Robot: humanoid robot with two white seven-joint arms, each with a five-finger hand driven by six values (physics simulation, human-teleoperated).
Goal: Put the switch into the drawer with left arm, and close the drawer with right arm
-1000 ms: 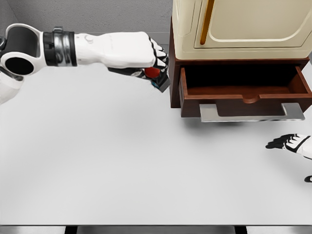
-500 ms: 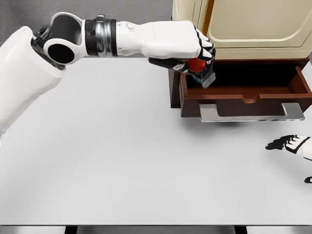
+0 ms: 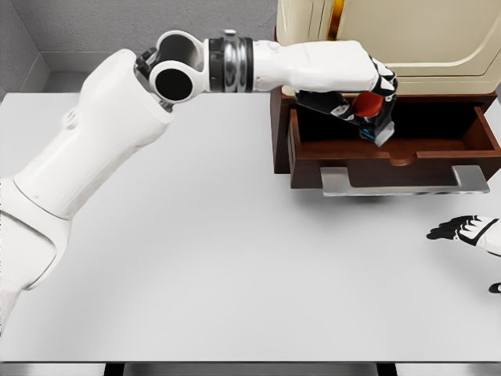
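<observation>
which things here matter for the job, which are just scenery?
Job: switch, held in left hand above open drawer; drawer handle; right hand, open, above the table.
Scenery: cream cabinet, table.

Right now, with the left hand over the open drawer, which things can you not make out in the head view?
- Switch: mostly covered by the left hand; only a red part and a grey-blue corner show.
- Drawer floor: in dark shadow, partly behind the hand.
- Right hand: cut off by the right edge, so the arm is unseen.
- Cabinet: its top is cut off by the upper edge.
</observation>
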